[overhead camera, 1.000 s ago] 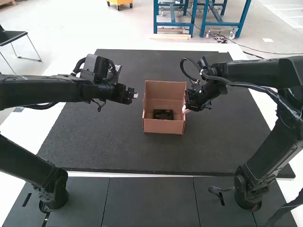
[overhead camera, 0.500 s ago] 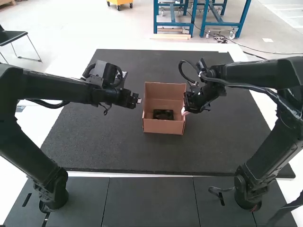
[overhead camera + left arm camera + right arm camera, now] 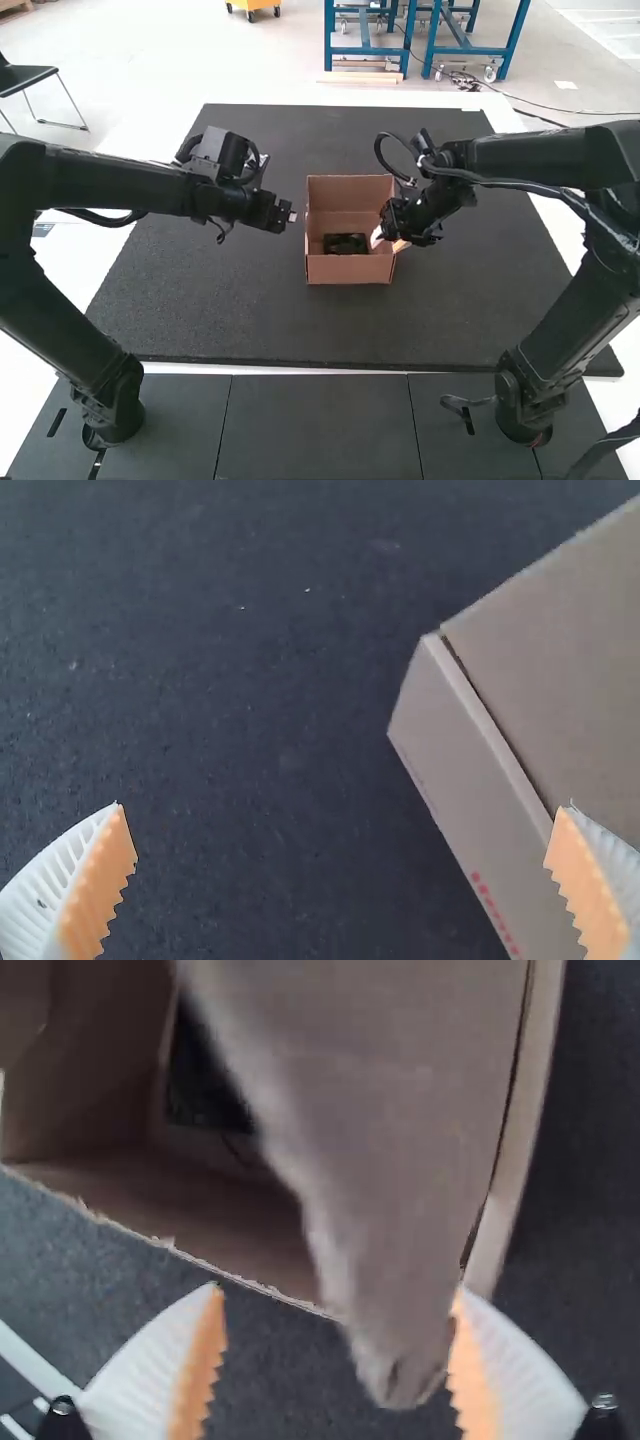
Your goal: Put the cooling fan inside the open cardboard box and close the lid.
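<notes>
Fan [image 3: 346,242] lies inside the cardboard box [image 3: 348,268]. Left tool [image 3: 290,214], wide open and empty, hovers just left of it; right tool [image 3: 386,231], open, straddles the right flap [image 3: 380,1160].

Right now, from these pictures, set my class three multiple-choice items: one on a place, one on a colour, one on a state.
1. Where is the cooling fan? A) inside the cardboard box B) behind it C) in front of it
2. What colour are the pads on the left fingers? A) green B) orange C) blue
3. The left fingers are: A) shut on the fan B) shut on the box C) open

1 A: the high view shows the dark fan within the box walls.
2 B: orange shows in the left wrist view.
3 C: they stand wide apart, gripping nothing.
</notes>
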Robot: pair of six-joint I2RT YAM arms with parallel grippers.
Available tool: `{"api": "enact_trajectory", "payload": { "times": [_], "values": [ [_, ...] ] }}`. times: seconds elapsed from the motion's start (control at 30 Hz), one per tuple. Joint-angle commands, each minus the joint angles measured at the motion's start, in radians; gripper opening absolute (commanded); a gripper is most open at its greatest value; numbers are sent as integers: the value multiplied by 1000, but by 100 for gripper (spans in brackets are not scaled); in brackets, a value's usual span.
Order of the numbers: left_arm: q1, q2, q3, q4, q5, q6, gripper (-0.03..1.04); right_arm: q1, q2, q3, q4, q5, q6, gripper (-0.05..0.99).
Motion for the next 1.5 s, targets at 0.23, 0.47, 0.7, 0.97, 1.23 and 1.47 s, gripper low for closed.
{"api": "enact_trajectory", "payload": {
  "times": [0.23, 0.47, 0.7, 0.97, 1.23, 1.47],
  "values": [
    [55, -37, 149, -23, -94, 11, 97, -2, -161, 136, -142, -6, -43, 75],
    [52, 34, 248, -32, -103, 11, 97, -2, -273, 115, -162, 2, -47, 75],
    [36, 112, 325, -18, -108, 11, 97, 16, -423, 44, -57, 129, -53, 73],
    [-26, 182, 385, 5, -95, 9, 97, 33, -518, 7, -45, 197, -82, 72],
    [-61, 224, 459, -54, -48, 4, 97, 35, -534, -14, -54, 198, -81, 76],
    [-81, 219, 491, -205, -3, 11, 97, 35, -526, -13, -53, 198, -81, 79]
  ]
}}
